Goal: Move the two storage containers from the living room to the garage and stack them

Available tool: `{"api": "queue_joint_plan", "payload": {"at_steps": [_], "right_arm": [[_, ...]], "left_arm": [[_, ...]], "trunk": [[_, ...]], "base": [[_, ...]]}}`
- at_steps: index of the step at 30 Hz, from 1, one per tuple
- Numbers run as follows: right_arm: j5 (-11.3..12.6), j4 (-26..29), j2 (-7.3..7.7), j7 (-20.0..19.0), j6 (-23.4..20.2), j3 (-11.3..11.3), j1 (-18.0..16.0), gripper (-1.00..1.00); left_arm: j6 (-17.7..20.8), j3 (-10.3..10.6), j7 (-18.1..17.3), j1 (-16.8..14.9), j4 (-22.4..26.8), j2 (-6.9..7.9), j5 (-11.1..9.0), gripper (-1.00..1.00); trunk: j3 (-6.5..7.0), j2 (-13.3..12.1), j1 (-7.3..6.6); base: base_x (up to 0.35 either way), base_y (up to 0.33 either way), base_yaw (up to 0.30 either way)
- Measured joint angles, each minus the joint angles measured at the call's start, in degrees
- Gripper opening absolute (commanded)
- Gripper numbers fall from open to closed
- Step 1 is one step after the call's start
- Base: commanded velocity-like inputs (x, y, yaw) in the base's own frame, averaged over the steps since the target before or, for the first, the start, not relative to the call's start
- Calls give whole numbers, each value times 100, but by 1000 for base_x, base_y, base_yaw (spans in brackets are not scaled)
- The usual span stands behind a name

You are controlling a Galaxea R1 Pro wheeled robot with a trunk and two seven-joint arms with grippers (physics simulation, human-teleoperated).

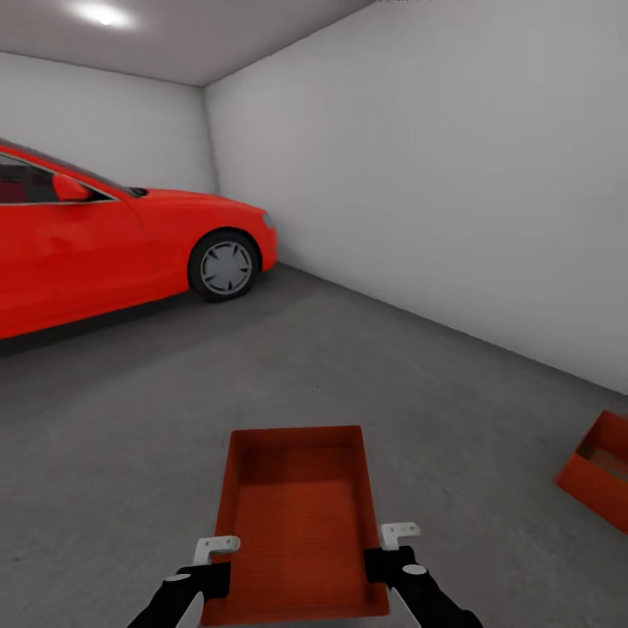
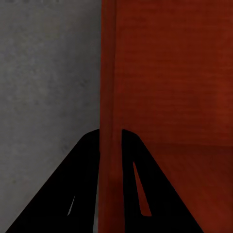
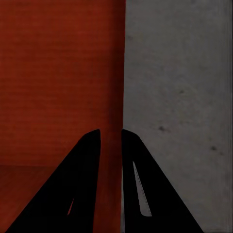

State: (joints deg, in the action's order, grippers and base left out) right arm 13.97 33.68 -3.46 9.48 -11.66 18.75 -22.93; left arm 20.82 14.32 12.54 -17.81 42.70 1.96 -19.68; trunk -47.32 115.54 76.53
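Plain grey-white walls (image 1: 453,174) meet in a corner; ceiling light (image 1: 103,14) glows above rough grey floor (image 1: 349,366) and red car (image 1: 96,253).

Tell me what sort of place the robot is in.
Most likely a garage: a red car is parked on a rough grey concrete floor, enclosed by bare grey-white walls under a plain ceiling with a round light.

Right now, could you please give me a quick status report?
Both end effectors, left and right, shut on held container's side walls. Second container on garage floor, right. Path there unobstructed.
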Motion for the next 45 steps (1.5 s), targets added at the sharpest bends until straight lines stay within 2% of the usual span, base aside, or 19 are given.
{"api": "queue_joint_plan", "payload": {"at_steps": [45], "right_arm": [[1,0,0,0,0,0,0,-100]], "left_arm": [[0,0,0,0,-1,0,-1,-100]], "trunk": [[100,0,0]], "base": [[54,-35,-279]]}}
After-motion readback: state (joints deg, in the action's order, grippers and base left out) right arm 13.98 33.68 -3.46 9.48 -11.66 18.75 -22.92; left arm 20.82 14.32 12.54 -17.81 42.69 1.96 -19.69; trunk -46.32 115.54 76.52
